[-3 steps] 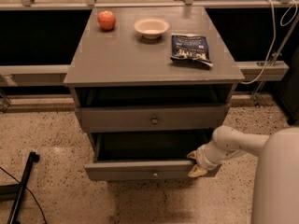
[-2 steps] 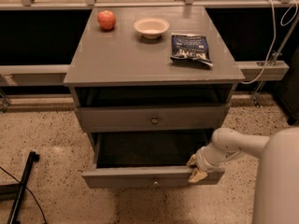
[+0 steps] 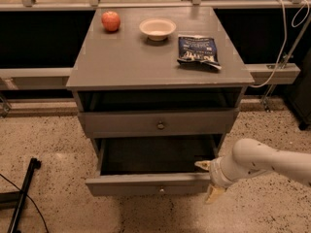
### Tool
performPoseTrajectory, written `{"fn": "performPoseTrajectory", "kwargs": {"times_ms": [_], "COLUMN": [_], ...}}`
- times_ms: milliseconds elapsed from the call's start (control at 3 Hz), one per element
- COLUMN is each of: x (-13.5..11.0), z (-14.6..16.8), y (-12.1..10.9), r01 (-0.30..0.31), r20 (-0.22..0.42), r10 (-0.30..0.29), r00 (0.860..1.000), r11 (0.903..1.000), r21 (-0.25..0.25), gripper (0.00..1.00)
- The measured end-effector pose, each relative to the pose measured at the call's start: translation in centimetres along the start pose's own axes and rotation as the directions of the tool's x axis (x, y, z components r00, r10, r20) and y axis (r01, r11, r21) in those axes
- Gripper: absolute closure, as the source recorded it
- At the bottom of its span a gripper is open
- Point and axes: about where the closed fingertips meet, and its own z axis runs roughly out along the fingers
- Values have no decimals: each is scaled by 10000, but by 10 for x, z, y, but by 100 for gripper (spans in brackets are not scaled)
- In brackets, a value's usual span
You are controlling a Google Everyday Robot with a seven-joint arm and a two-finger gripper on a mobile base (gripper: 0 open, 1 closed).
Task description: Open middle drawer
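We see the middle drawer [image 3: 146, 184] pulled well out under the table [image 3: 121, 62], and below the table's right front corner our claw [image 3: 209, 180] straddles its front panel, spread wide

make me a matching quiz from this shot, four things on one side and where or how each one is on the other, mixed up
Things:
1 apple
2 chip bag
3 middle drawer
4 gripper

Place or state:
a pulled out
b right side of the cabinet top
c at a drawer front's right end
d back left of the cabinet top

Pairs: 1-d, 2-b, 3-a, 4-c
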Motion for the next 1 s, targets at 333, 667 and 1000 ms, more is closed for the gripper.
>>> {"fn": "performPoseTrajectory", "kwargs": {"times_ms": [333,667,1000], "x": [-12,-8,-2], "z": [-15,-12,2], "y": [-7,-35,-71], "r01": [358,380,252], "r20": [22,-109,-357], "r10": [-359,-375,-237], "r00": [9994,9992,9991], "r11": [9985,9979,9988], "r21": [403,522,414], "gripper": [0,18,39]}}
